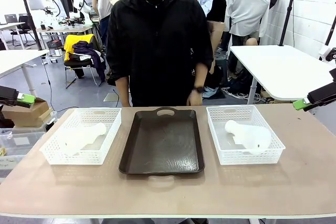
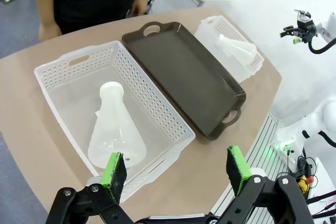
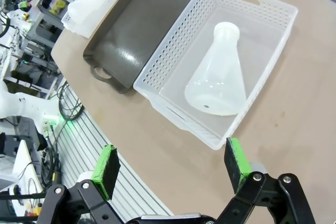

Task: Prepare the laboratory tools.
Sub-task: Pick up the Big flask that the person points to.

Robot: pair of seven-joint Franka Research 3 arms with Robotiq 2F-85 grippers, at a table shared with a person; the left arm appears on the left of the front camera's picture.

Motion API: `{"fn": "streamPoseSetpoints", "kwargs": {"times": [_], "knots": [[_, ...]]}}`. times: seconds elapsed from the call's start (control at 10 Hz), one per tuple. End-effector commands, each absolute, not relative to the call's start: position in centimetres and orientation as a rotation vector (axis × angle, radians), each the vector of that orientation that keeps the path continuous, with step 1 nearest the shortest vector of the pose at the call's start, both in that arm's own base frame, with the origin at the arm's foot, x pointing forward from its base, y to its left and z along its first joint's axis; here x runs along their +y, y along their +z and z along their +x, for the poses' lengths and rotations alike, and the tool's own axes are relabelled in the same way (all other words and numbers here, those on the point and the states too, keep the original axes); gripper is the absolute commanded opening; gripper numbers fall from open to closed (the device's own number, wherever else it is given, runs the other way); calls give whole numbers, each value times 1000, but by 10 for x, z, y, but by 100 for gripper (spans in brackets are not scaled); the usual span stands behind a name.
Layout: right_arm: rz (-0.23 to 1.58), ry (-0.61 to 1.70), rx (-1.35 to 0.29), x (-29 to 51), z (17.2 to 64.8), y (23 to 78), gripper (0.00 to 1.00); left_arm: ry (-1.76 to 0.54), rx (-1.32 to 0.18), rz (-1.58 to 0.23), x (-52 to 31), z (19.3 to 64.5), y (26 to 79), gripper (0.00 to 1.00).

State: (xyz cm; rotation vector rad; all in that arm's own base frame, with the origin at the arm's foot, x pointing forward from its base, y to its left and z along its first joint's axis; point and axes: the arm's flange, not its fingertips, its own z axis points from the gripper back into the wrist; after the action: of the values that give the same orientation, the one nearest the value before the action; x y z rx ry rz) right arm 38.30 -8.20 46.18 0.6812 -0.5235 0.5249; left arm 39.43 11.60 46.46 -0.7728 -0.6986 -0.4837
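Observation:
One frosted-white conical flask lies on its side in the left white mesh basket; the left wrist view has this flask below my open left gripper. The other flask lies on its side in the right basket; my right wrist view looks down on this flask from above the table edge, with the right gripper open and nothing between its pads. In the front view the left gripper sits at the far left edge and the right gripper at the far right, both off the table.
A dark brown tray with handles lies bare between the two baskets. A person in black stands at the far side of the table, hands hanging by the edge. Bare tabletop runs along the near edge.

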Motion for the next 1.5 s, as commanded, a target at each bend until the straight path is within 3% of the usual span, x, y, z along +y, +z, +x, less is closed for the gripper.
{"fn": "streamPoseSetpoints", "kwargs": {"times": [0.0, 1.4], "knots": [[694, 528, -525, -81, 383, 461, 100, -488, -697, -777, 116, 394, 464, 100], [694, 528, -525, -81, 383, 461, 100, -488, -697, -777, 116, 394, 464, 100]]}}
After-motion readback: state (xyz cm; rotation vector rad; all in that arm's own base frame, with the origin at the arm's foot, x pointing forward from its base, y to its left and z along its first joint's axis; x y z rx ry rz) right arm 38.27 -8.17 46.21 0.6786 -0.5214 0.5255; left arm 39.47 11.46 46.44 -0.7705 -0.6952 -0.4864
